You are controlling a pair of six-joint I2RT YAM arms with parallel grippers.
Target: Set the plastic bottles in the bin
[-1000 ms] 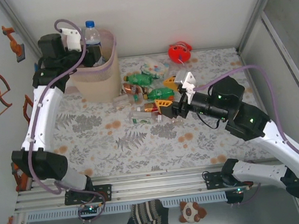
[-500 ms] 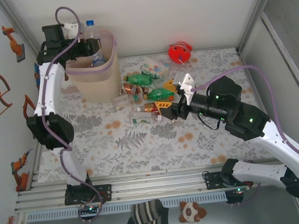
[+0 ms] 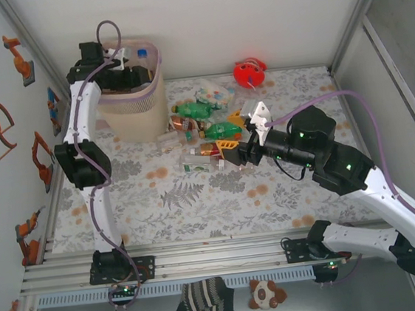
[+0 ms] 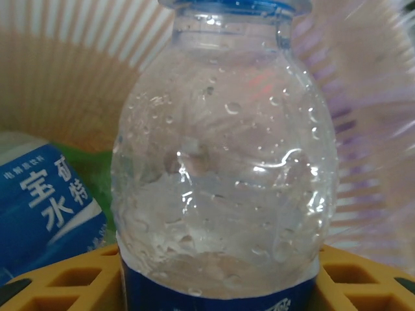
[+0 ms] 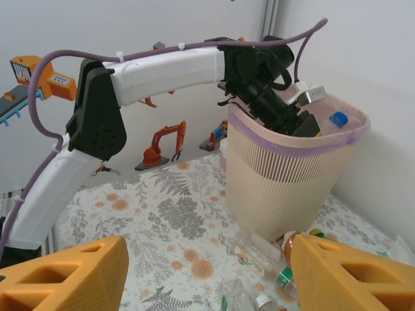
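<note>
The pale pink bin (image 3: 144, 117) stands at the far left of the table. My left gripper (image 3: 129, 76) reaches down inside it, opening around a clear bottle (image 4: 224, 162) with a blue cap (image 3: 142, 55); yellow fingers (image 4: 65, 282) flank the bottle's blue label. Another blue-labelled bottle (image 4: 48, 207) lies in the bin. Several green and clear bottles (image 3: 204, 122) lie in a pile right of the bin. Just right of that pile my right gripper (image 3: 226, 155) hovers open and empty. From the right wrist, a clear bottle (image 5: 262, 249) lies at the bin's (image 5: 285, 188) foot.
A red round toy (image 3: 249, 71) sits at the far edge, and a patterned packet (image 3: 212, 93) lies behind the pile. Enclosure walls stand close behind and left of the bin. A sock (image 3: 204, 297) and a plush toy (image 3: 265, 293) lie in front of the arm bases.
My left arm has swung over the bin and lowered the bottle from above the rim down into it. The right arm has stayed almost still.
</note>
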